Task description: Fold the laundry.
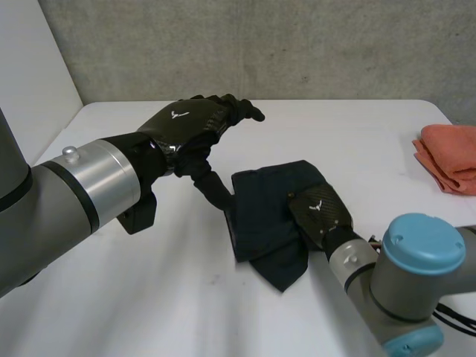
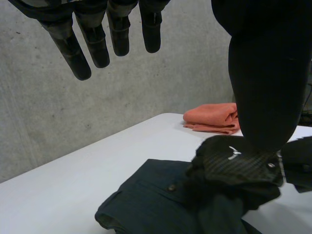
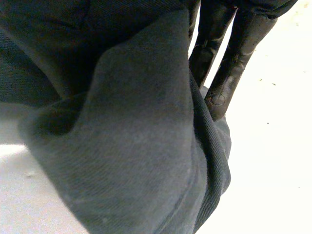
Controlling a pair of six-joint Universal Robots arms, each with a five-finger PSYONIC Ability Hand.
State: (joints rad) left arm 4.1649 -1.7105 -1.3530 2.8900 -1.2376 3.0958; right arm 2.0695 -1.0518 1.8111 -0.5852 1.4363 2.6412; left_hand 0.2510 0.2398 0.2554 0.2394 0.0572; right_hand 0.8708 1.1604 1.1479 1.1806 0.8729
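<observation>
A dark blue garment (image 1: 260,208) lies partly folded on the white table (image 1: 149,282), just right of centre. My right hand (image 1: 320,212) rests on its right part, fingers curled into the fabric. In the left wrist view that right hand (image 2: 234,158) bunches the garment (image 2: 141,200) under it. In the right wrist view a thick fold of the garment (image 3: 131,146) is gathered against my right hand's fingers (image 3: 229,63). My left hand (image 1: 186,123) hovers above the table to the left of the garment, with straight fingers (image 2: 97,44) and nothing in it.
A folded orange cloth (image 1: 450,156) lies at the table's right edge, apart from the garment, and appears beyond the right hand as the orange cloth (image 2: 212,117) in the left wrist view. A grey wall (image 1: 260,44) stands behind the table.
</observation>
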